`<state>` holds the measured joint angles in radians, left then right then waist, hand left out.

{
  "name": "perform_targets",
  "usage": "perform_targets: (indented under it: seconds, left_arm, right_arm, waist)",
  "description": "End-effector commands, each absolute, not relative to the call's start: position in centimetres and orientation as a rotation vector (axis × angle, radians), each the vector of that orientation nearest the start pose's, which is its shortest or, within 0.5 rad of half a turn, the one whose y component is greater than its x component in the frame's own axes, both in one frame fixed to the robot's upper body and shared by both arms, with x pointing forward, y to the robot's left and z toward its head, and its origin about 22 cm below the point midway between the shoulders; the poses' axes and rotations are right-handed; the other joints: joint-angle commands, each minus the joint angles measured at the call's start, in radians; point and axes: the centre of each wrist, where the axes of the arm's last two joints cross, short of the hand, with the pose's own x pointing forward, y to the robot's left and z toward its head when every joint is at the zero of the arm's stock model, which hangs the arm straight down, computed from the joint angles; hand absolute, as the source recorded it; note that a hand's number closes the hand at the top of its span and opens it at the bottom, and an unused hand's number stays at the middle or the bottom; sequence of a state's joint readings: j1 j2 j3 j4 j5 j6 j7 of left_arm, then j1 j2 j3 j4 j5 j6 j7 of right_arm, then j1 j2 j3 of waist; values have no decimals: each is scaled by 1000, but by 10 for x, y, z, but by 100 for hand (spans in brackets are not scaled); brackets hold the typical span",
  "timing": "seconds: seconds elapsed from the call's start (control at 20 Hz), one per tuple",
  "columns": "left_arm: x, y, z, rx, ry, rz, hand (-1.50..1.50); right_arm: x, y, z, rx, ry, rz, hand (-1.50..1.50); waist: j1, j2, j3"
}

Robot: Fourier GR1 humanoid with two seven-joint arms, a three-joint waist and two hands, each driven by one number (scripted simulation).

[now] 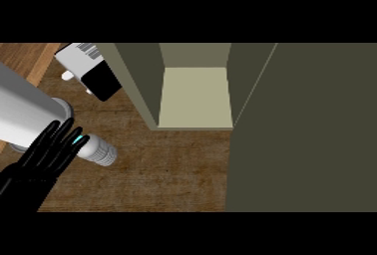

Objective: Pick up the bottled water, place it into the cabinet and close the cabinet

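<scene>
The pale ribbed plastic water bottle (98, 150) stands on the brown wooden counter (162, 169), left of the open olive cabinet (195, 97); the black left hand (46, 152) rests straight-fingered against it, apparently lining up a grasp

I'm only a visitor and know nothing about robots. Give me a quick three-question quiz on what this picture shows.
1. True or false: the cabinet stands open.
2. Where is the bottle? A) inside the cabinet; B) outside the cabinet, next to the left hand; C) behind the cabinet door.
3. Fill in: the robot's ___ hand is out of sight.

Key: 1 true; 2 B; 3 right.
</scene>
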<state>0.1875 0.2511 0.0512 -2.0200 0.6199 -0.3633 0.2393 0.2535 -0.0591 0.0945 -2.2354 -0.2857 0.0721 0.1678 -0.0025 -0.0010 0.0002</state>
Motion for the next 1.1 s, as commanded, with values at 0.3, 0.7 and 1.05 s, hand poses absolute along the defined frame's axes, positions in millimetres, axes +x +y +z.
perform_targets:
  seconds: [0.3,0.7,1.05]
  left_arm:
    - [153,353,87,-554,-1569,-138,-150]
    - [152,366,80,-517,-1595,-143,-150]
    - [163,372,49,-515,-1614,-111,-150]
  right_arm:
    - [122,-242,92,313,-1783,-74,-150]
    - [117,-243,86,349,-1775,-65,-150]
    - [108,-244,75,362,-1800,-34,-150]
  waist:
    - [3,-2,0]
    - [1,-1,0]
    - [-3,-1,0]
